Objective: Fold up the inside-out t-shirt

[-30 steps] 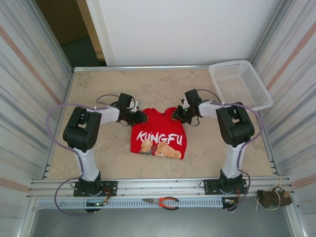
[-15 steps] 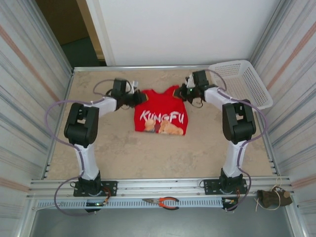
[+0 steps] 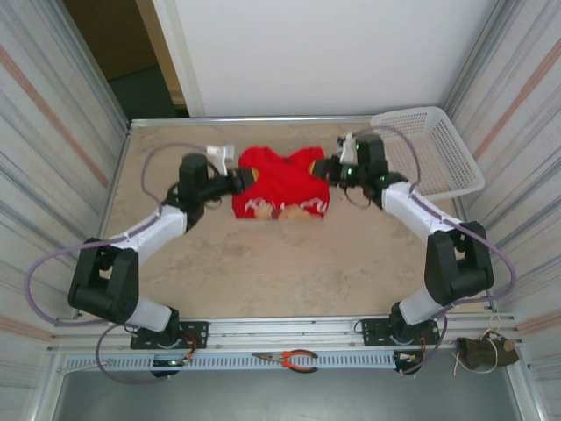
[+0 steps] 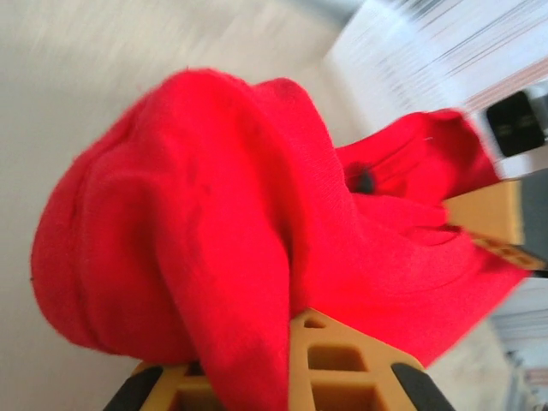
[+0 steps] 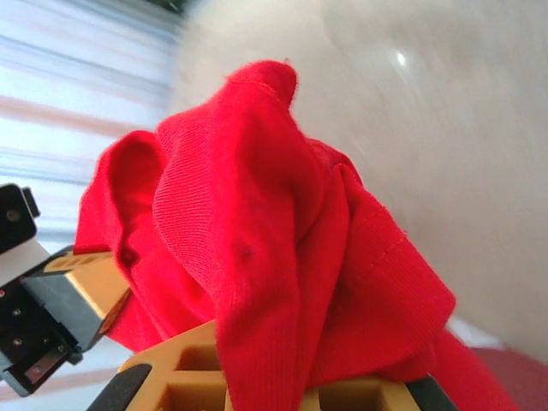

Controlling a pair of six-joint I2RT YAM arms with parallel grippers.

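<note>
Left end effector (image 3: 238,181) pinched shut on t-shirt (image 3: 282,178) left edge, well left of basket (image 3: 438,151). T-shirt stretched between both end effectors, left of basket, lower part on tabletop (image 3: 289,263). Right end effector (image 3: 331,171) pinched shut on right edge, near basket.

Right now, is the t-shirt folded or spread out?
Not folded: the t-shirt is held stretched between the left hand and the right hand, each shut on bunched red cloth.
</note>
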